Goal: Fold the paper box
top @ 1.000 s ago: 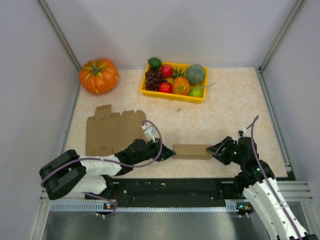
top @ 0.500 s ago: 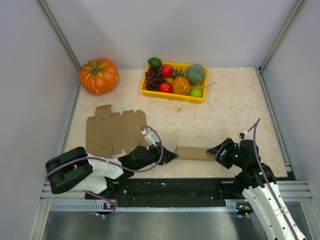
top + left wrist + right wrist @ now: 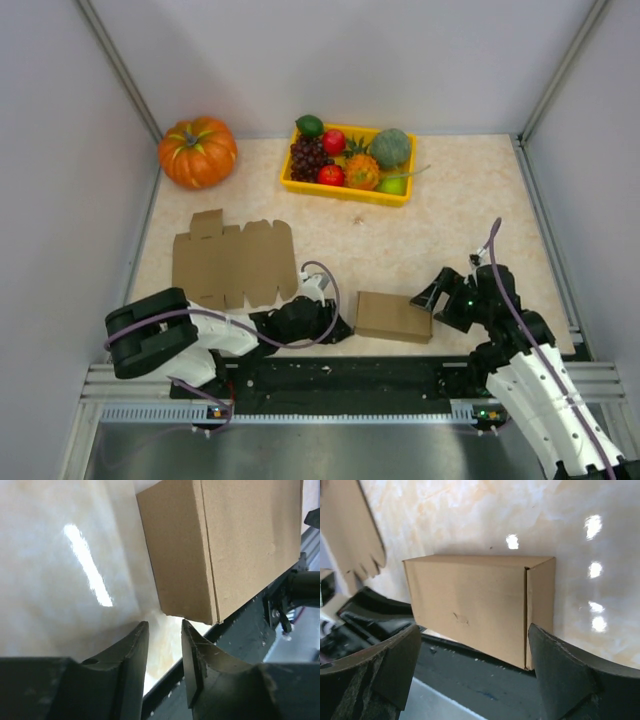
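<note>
The folded brown paper box point(image 3: 393, 317) lies closed on the table near the front edge, between my two grippers. It also shows in the left wrist view point(image 3: 225, 545) and the right wrist view point(image 3: 470, 610). My left gripper point(image 3: 340, 328) sits just left of the box, its jaws a narrow gap apart and empty point(image 3: 165, 627), the box corner just ahead of the tips. My right gripper point(image 3: 428, 297) is wide open at the box's right end point(image 3: 472, 640), with the box in front of its fingers and not gripped.
A flat unfolded cardboard blank point(image 3: 232, 263) lies at the left. An orange pumpkin point(image 3: 197, 152) sits at the back left, and a yellow tray point(image 3: 345, 190) of fruit at the back. The black base rail point(image 3: 340, 375) runs just in front of the box.
The box now shows a broader face and sits nearer the front edge. My left gripper has drawn back off its left end. My right gripper has drawn back slightly at the right end.
</note>
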Controlling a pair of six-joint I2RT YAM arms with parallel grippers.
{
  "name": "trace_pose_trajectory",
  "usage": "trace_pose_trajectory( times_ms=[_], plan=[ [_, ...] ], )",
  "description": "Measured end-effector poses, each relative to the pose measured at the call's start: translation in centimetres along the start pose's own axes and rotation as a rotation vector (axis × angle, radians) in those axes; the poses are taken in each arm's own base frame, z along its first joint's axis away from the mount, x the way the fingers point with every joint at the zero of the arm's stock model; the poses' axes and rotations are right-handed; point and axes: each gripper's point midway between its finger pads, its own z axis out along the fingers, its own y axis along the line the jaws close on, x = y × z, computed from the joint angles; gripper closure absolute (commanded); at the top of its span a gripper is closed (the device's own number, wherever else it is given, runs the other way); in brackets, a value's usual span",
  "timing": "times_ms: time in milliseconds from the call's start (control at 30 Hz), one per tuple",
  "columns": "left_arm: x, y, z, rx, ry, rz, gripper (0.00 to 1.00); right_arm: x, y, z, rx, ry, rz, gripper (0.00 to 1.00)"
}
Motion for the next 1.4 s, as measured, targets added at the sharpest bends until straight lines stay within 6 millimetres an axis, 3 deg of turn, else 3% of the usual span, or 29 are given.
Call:
trace_pose_trajectory(
  times_ms=[33,100,200,300,567,700,767,867,933,1000,1100,1133,1267,1333,1400],
  plan=[
    [-0.5,-0.3,0.4,-0.006,-0.007,0.016,0.46,-0.1,-0.4,0.3,0.023,0.003,-0.009,0.09],
    [-1.2,-0.8,0.7,-0.011,-0.01,0.047,0.39,-0.1,-1.1,0.9,0.072,0.037,-0.016,0.07],
    [-2.0,-0.9,0.6,-0.013,-0.026,0.083,0.38,0.3,-1.1,1.1,0.147,0.116,-0.054,0.05],
    [-2.8,-1.4,1.7,-0.001,-0.009,0.082,0.38,-0.6,0.5,0.9,0.174,0.125,-0.148,0.04],
    [-9.3,-7.5,13.6,0.214,0.077,0.046,0.36,-8.9,5.8,-1.0,0.186,-0.074,-0.349,0.01],
    [-13.5,-10.8,18.2,0.318,0.099,0.054,0.37,-13.6,4.5,-2.5,0.275,-0.163,-0.377,0.01],
    [-15.1,-12.2,19.1,0.356,0.087,0.062,0.35,-14.8,2.9,-2.9,0.352,-0.144,-0.384,0.01],
    [-16.0,-11.4,17.4,0.346,0.074,0.055,0.34,-15.4,1.7,-2.5,0.424,-0.065,-0.429,0.01],
    [-15.4,-9.9,14.6,0.311,0.078,0.041,0.33,-15.0,0.8,-1.7,0.46,0.0,-0.471,0.01],
    [-15.2,-7.3,10.1,0.246,0.059,0.024,0.32,-14.3,-0.1,-1.0,0.507,0.07,-0.52,0.02],
    [-17.0,-6.1,3.9,0.204,-0.034,0.038,0.33,-13.1,-1.5,0.9,0.604,0.179,-0.598,0.05],
    [-18.0,-6.6,1.3,0.207,-0.088,0.062,0.33,-12.6,-2.1,1.8,0.647,0.219,-0.629,0.07],
    [-19.5,-10.4,-5.6,0.295,-0.244,0.178,0.32,-10.8,-3.9,4.3,0.793,0.334,-0.727,0.17],
    [-19.6,-11.5,-8.1,0.328,-0.302,0.227,0.32,-10.5,-4.8,4.9,0.858,0.352,-0.758,0.17],
    [-19.4,-11.6,-9.3,0.321,-0.317,0.255,0.33,-10.4,-6.0,5.0,0.912,0.367,-0.774,0.18]
  ],
)
